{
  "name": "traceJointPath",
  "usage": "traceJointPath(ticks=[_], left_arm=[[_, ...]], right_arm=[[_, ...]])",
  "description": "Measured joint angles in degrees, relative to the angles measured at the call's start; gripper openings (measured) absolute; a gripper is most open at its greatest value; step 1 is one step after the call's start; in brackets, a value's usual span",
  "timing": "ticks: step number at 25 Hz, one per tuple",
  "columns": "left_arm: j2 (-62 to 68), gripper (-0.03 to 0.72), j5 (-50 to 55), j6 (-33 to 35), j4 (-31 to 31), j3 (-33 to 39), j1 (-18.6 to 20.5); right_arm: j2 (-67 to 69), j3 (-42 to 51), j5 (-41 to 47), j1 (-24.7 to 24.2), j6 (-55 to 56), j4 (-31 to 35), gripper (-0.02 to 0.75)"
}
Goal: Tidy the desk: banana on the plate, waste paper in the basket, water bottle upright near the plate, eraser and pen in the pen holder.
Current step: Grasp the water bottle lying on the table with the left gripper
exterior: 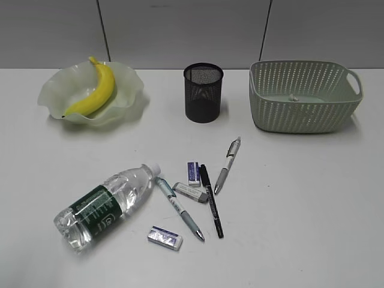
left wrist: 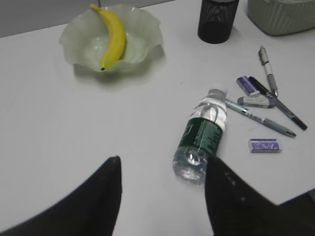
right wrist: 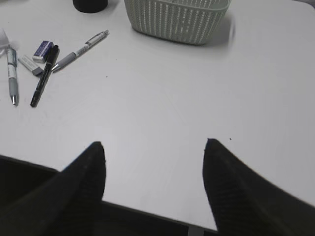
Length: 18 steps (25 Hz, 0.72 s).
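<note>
Desk point(exterior: 312, 204) | banana point(exterior: 96, 90) lying in plate point(exterior: 129, 81), far left | bottle point(exterior: 105, 207) on its side, near left | three pens point(exterior: 210, 199) and three erasers point(exterior: 191, 192) scattered beside bottle cap | pen holder point(exterior: 203, 93) upright, far centre | basket point(exterior: 303, 96) far right, small paper wad point(exterior: 293, 97) inside | left gripper point(left wrist: 162, 169) jaws spread, holding nothing, above desk near bottle base | right gripper point(right wrist: 153, 150) jaws spread, holding nothing, over bare desk edge

The pen holder point(exterior: 203, 93) stands between the plate point(exterior: 129, 90), left, holding the banana point(exterior: 96, 91), and the basket point(exterior: 305, 96), right. Before it lie the pens point(exterior: 211, 200), erasers point(exterior: 193, 173) and water bottle point(exterior: 105, 206).
</note>
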Motion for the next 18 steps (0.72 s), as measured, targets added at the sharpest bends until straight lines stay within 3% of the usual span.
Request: traceJointPath(ticks=[5,10,14,18], left_arm=[[15.0,0.406,-9.4,9.1,-9.1,-1.2,-0.1],[36.0,0.405,-11.8,17.7,-16.8,-6.2,-0.1],[51.3,0.419,-12.2,21.0,-17.2,-13.1,-3.1],[64.3,0.517,-12.3,21.7,-11.4,-20.9,-10.4]], right_arm=[[0.3,1.6,-4.1,0.0,-0.1,0.3,0.494],[0.4,1.6,-4.5,0.0,-0.1,0.4,0.494],[0.4,1.6,-4.5,0.0,-0.2,0.4,0.494],[0.4,1.6,-4.6,0.0,-0.2,0.4,0.494]])
